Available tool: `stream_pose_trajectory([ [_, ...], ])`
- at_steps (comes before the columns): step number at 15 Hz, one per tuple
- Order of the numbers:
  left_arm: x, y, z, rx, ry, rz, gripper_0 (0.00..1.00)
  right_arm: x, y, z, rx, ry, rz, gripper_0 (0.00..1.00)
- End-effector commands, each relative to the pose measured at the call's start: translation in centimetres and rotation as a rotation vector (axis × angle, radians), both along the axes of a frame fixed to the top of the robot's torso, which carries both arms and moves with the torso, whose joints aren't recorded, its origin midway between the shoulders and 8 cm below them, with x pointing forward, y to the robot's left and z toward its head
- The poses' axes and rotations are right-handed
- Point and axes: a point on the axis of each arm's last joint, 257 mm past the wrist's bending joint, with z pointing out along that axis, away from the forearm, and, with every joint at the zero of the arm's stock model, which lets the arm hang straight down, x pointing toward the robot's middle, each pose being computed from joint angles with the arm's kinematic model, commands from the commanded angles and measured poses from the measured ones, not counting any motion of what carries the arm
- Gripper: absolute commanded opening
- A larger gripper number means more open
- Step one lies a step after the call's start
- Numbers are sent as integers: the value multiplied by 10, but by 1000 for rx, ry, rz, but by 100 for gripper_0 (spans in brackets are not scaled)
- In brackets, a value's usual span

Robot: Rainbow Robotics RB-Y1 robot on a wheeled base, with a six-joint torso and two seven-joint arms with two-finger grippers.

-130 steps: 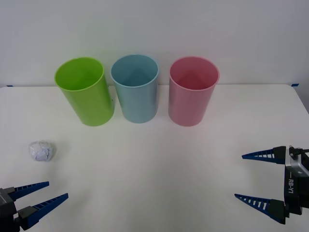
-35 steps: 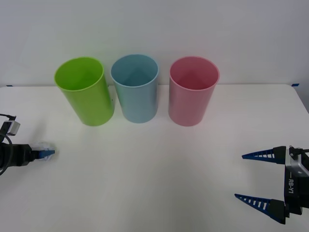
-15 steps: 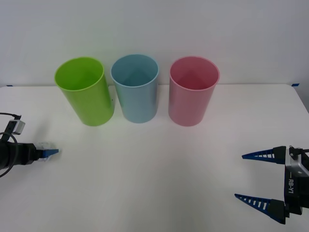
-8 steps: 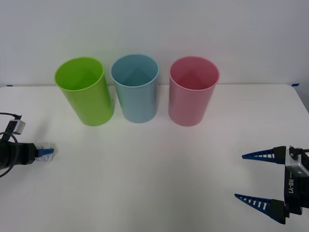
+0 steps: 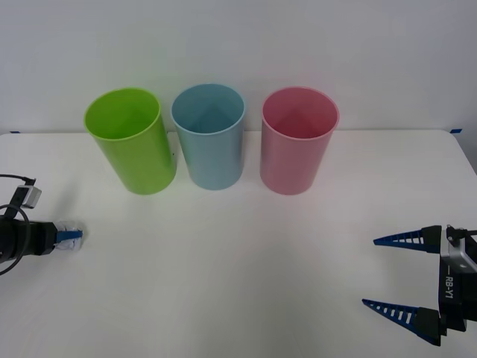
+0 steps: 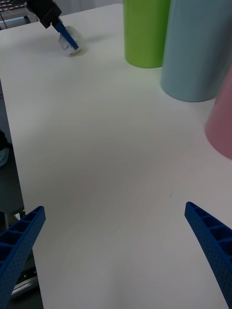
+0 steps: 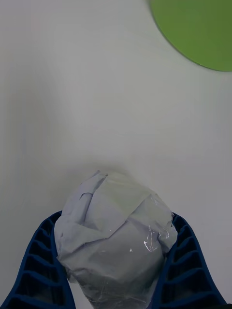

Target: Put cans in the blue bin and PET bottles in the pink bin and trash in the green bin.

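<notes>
The trash (image 7: 113, 231), a crumpled white paper ball, sits between the blue fingers (image 7: 43, 260) of my left gripper (image 7: 115, 222), which is shut on it. This happens low over the table at the far left (image 5: 68, 237). The right wrist view also catches the left gripper (image 6: 65, 36) and the trash (image 6: 71, 44). At the back stand the green bin (image 5: 133, 142), the blue bin (image 5: 209, 138) and the pink bin (image 5: 298, 142), all upright. My right gripper (image 5: 402, 280) waits open at the near right. Cans and PET bottles are out of view.
The white table (image 5: 238, 268) stretches bare between the bins and the grippers. A white wall rises right behind the bins. The table's left edge (image 6: 9, 145) runs near the left arm.
The trash lay loose on the table with my left gripper open nearby; now that gripper is shut on it. Over the last second it drew slightly left. The right arm stayed still.
</notes>
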Motion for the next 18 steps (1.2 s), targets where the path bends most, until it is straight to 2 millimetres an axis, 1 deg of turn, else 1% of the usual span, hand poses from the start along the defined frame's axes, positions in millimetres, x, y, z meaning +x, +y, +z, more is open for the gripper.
stream_pose_trajectory([
  [1,1,-7,6,-6,-19,-31,0,0,0,0,0,0,0,100],
  [3,1,-13,10,-18,-29,-60,0,0,0,0,0,0,0,100],
  [7,0,-13,21,-14,-60,-118,0,0,0,0,0,0,0,100],
  [11,-4,-6,32,-29,-87,-147,0,0,0,0,0,0,0,100],
  [13,-7,0,42,-51,-108,-151,0,0,0,0,0,0,0,100],
  [15,-16,-3,52,-97,-118,-169,0,0,0,0,0,0,0,100],
  [17,-21,-11,67,-146,-146,-180,0,0,0,0,0,0,0,100],
  [18,-25,-17,78,-178,-167,-188,0,0,0,0,0,0,0,100],
])
